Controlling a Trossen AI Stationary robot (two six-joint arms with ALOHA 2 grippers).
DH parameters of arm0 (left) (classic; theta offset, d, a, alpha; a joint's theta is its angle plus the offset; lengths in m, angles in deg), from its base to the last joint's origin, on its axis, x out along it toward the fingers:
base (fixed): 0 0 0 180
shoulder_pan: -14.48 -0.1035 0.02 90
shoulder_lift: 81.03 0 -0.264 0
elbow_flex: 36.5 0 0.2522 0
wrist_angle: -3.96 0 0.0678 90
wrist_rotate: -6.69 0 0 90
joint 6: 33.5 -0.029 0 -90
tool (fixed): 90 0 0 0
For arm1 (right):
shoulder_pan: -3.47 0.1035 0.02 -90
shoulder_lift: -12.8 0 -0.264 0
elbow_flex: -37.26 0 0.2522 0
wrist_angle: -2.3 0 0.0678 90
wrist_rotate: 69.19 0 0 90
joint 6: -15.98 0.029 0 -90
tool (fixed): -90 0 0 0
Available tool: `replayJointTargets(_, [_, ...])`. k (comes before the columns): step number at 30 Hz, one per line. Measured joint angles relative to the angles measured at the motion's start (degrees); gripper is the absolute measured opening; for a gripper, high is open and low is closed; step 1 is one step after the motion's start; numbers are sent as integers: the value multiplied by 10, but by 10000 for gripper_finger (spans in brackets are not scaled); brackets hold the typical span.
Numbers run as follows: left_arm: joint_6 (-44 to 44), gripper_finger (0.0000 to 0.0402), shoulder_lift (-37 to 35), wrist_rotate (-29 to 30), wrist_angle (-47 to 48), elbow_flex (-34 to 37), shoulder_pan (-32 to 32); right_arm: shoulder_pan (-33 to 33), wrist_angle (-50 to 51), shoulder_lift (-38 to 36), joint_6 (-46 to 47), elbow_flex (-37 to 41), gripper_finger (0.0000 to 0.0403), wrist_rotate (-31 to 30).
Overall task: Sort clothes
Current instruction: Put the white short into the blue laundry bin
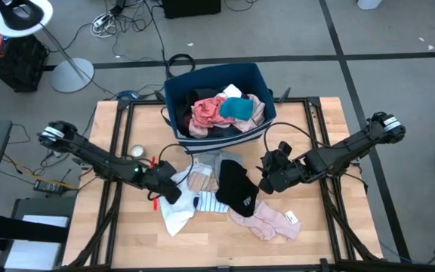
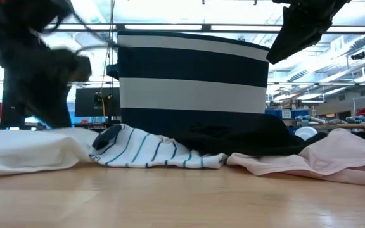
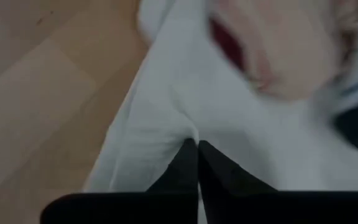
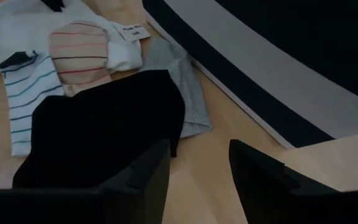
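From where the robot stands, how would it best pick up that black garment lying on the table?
The black garment lies flat, overlapping other clothes. Its right edge borders bare wood, beside the open right gripper. Probably pinch that edge, coming from the right and above.

A navy blue bin with white stripes (image 1: 259, 125) stands at the far middle of the wooden table (image 1: 316, 242). A small pale ball (image 1: 137, 151) lies on the table near its left side. On the grey floor beyond, a small white-topped table (image 1: 23, 17) rises from a round base (image 1: 72, 75), beside loose cables (image 1: 108, 23) and a black crate (image 1: 13, 64).
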Motion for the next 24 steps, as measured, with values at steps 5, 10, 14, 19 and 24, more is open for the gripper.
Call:
replayJointTargets(5, [-32,1,-29,26,120,-92,18,0,-10,0,0,9,165,0])
replayJointTargets(10, [-97,1,-37,67,224,-211,23,-6,-60,1,-6,47,163,4])
replayJointTargets(14, [-161,0,-38,99,280,-304,21,-26,-128,1,-21,85,156,27])
replayJointTargets(19, [-248,0,-38,127,297,-399,9,-52,-301,1,-83,157,151,110])
replayJointTargets(24, [-344,0,-33,152,288,-473,-24,-80,-430,1,-116,219,151,165])
